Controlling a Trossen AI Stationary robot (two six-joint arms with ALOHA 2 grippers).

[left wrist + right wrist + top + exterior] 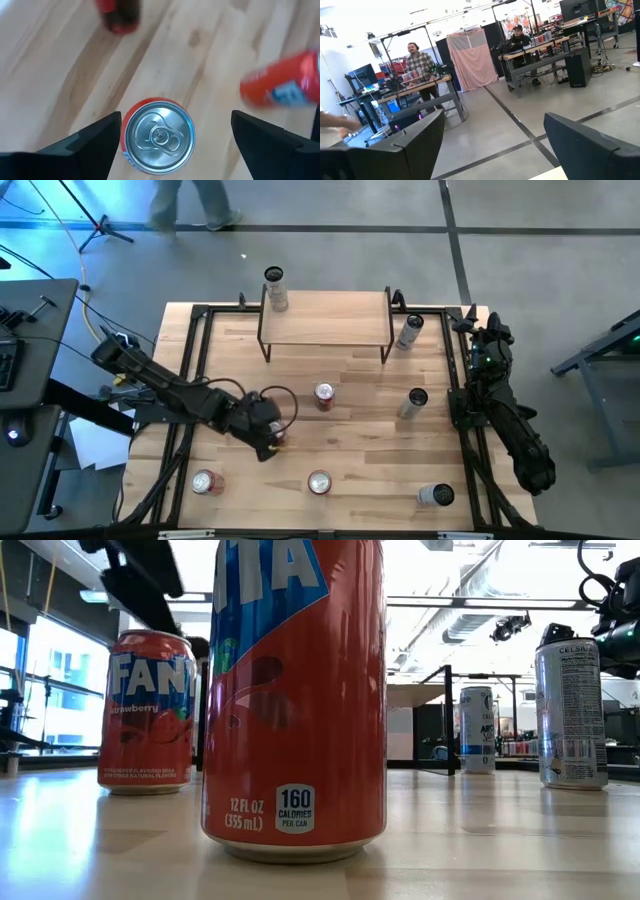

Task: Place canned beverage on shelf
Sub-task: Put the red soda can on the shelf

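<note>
Nearest the low camera, a red Fanta can [293,700] is seen upright on the table [340,380], filling much of that view; a second red can [146,710] labelled strawberry is seen behind it to the left, and two tall silver cans [571,712] are seen standing farther off. From above, going left to right: the left arm is stretched across the table's left half, and the left gripper [268,432] is held over a red can [278,434] just left of centre; in the left wrist view its fingers [95,145] are spread wide on either side of that upright can [156,136], with a gap on each side, so nothing is pinched; the shelf [325,316] is set at the table's far edge, its wooden top bare, with a tall can [275,288] standing at its far left corner; the right gripper [478,330] is parked at the table's far right edge, its fingers [405,145] spread apart on nothing and pointed out at the room, where people are seen at workbenches.
</note>
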